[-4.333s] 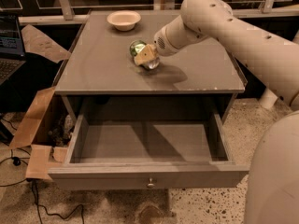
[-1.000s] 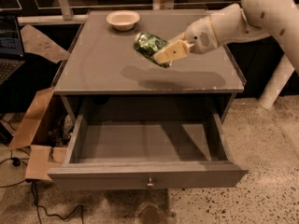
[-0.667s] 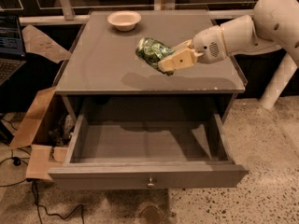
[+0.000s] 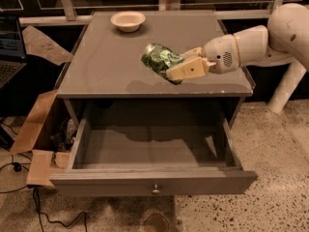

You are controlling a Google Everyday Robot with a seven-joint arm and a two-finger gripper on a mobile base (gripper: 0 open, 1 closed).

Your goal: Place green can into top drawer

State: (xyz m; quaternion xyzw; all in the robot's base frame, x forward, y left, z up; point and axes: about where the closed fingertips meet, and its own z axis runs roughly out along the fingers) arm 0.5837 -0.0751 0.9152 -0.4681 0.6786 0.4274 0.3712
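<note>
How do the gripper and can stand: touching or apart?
Touching. In the camera view the gripper has its fingers clamped on the can, held tilted above the cabinet top.

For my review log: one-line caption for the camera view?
Gripper shut on the green can, tilted above the cabinet top; top drawer open below.

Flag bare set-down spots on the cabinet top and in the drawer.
The top drawer is open, its floor bare wall to wall. On the cabinet top, the left half in front of the bowl is free, as is the back right corner. Crowded only at front right, where the tool holds the green can over it.
</note>
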